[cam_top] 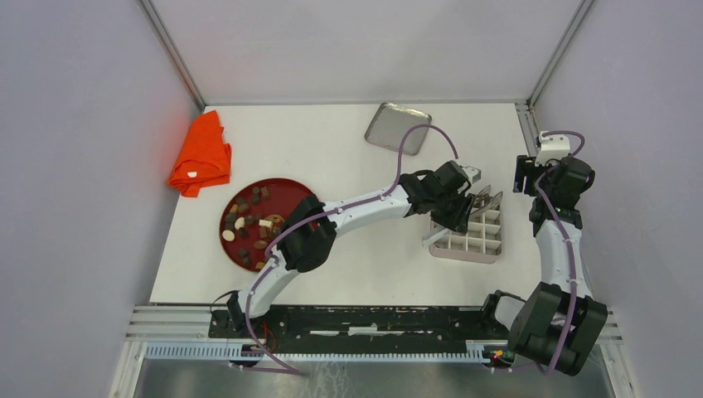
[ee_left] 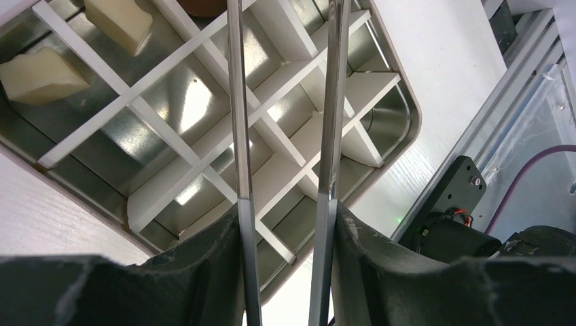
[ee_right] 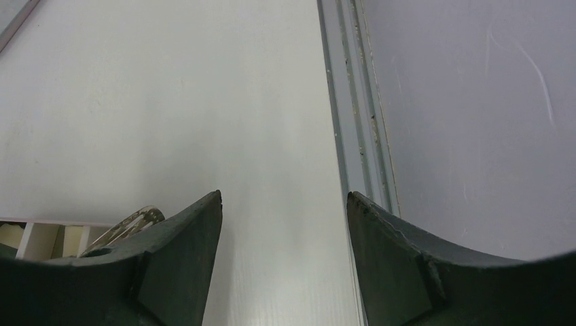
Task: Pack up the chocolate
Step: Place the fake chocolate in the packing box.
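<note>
Chocolate (cam_top: 251, 224) on plate (cam_top: 290, 189), left of tray (cam_top: 489, 245)

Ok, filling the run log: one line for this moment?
left gripper: holding metal tongs over divided tin | right gripper: open, idle | chocolates: mostly on red plate

The white table (cam_top: 348, 157) carries an orange cloth (cam_top: 201, 154) at the far left, a red plate (cam_top: 292, 195) of chocolate (cam_top: 249, 225) nearer, a metal lid (cam_top: 397, 126) at the back, and a divided tin (cam_top: 472, 235) at right.
</note>
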